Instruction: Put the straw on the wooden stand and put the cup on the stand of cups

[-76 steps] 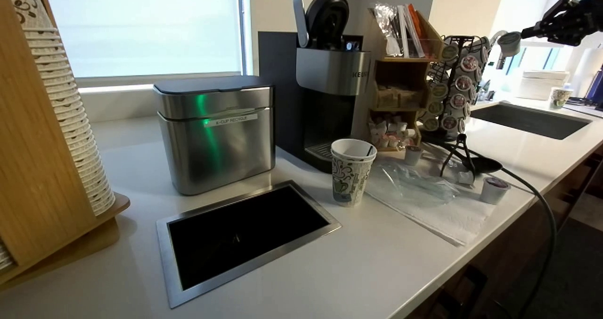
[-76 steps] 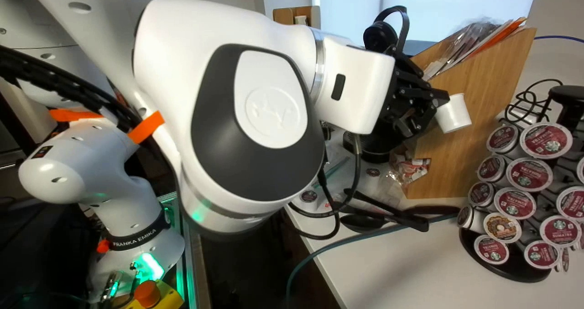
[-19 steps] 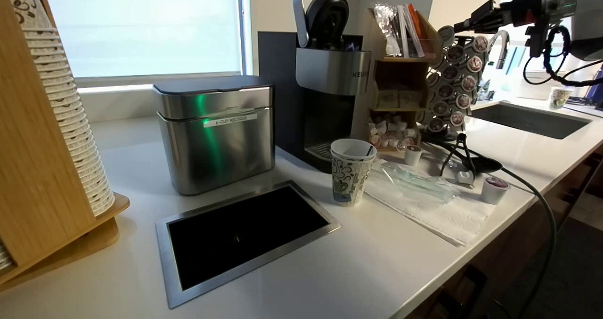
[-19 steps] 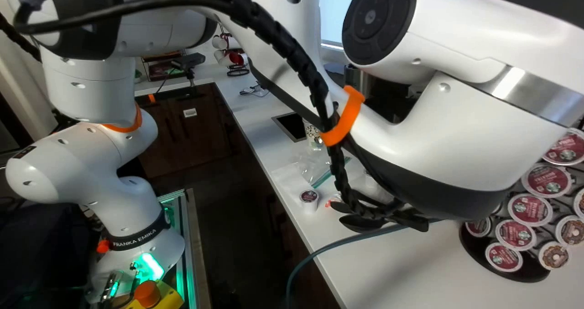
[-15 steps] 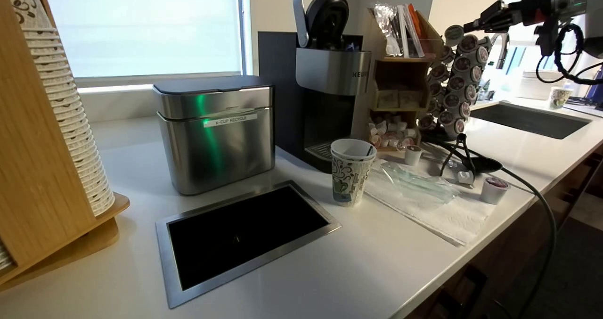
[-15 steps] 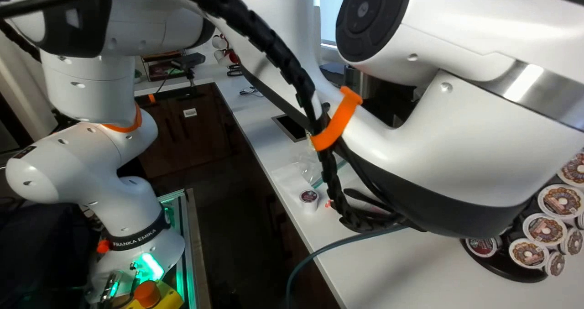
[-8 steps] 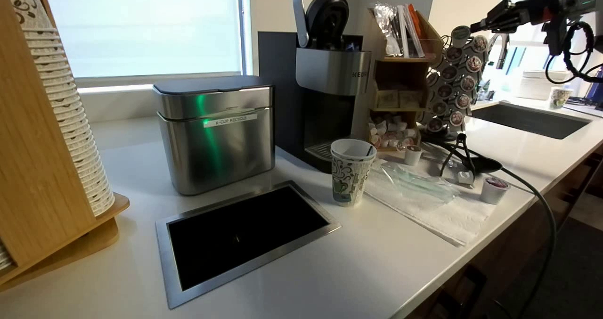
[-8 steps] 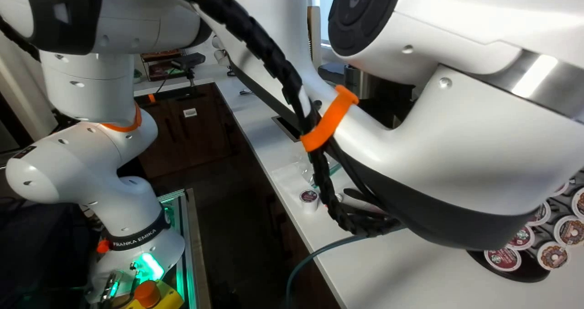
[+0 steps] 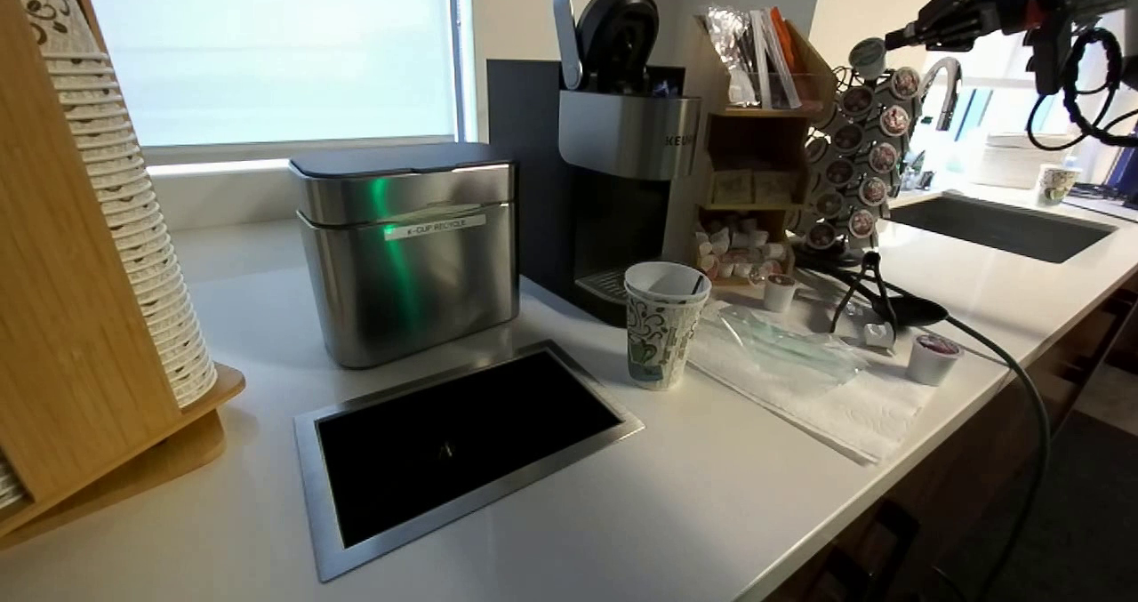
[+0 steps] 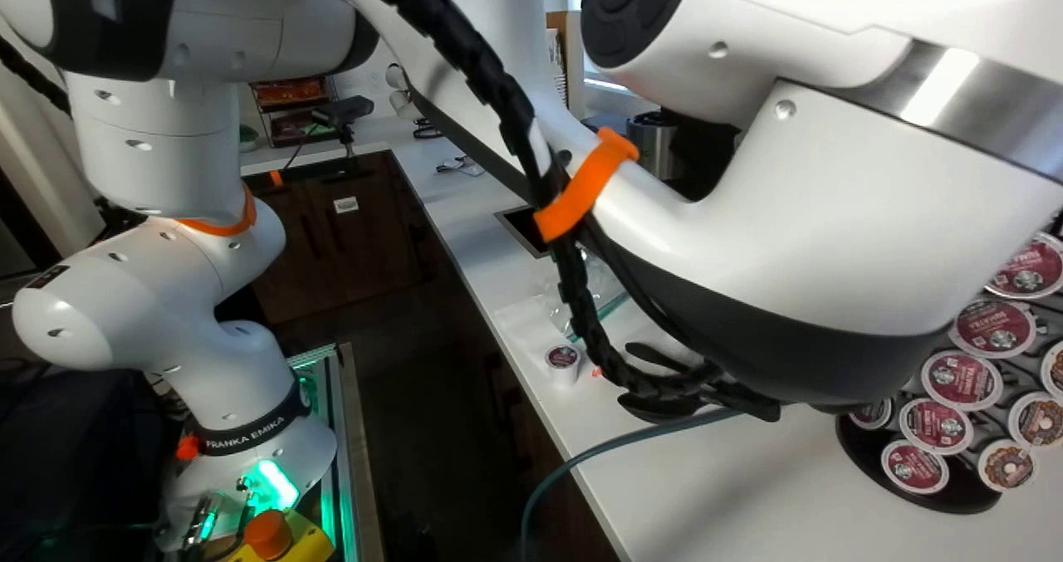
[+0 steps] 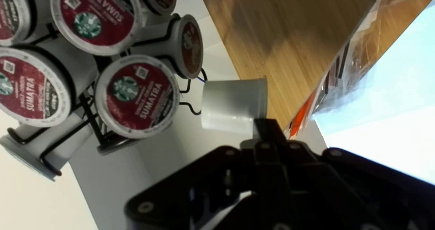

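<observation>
Tool (image 11: 265, 129): closed to a thin pinch, fingers all but together; a small white pod (image 11: 232, 104) is gripped at one edge. The rim seems to be what is pinched, so that the body is left free to be slipped into a holder (judgement).

The pod is held in the air beside the upper part of the pod rack (image 10: 955, 497), near the side of the wooden stand (image 11: 272, 29). Its narrow end is turned toward a wire loop (image 11: 191, 108), presumably so that it can be seated base-first, lid outward, like the racked pods (image 11: 137, 95). Contact with the loop cannot be told.

The task's cup is taken to be this pod, and the stand of cups the rack. The printed paper cups (image 9: 662, 335) could also be meant; these are nested upright on the worktop (image 9: 676, 495) near the coffee machine (image 9: 631, 135), well apart from the tool.

Straw: not identified. Slim packets (image 9: 772, 64) are kept leaning in the top of the wooden stand; whether it is among them cannot be told.

Placing is judged unfinished. With only one edge pinched, the pod could be pivoted by a knock against the wire.
</observation>
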`<move>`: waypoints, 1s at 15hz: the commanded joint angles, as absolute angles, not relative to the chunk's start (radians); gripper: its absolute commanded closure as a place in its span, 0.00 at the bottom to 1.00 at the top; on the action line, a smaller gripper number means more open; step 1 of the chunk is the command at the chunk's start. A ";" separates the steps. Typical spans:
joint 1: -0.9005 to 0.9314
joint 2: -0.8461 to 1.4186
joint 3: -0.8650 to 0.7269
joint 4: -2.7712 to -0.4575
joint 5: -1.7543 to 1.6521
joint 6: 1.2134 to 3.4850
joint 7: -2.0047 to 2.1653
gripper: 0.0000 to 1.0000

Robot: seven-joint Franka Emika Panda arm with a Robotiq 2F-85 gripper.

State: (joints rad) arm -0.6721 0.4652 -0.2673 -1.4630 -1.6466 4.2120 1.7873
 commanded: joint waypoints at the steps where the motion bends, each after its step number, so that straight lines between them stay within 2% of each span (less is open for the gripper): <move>1: -0.646 0.451 -0.303 -1.484 -1.631 4.219 1.779 0.98; 11: -0.644 0.431 -0.307 -1.510 -1.632 4.218 1.777 0.98; 15: -0.667 0.466 -0.257 -1.439 -1.604 4.238 1.772 1.00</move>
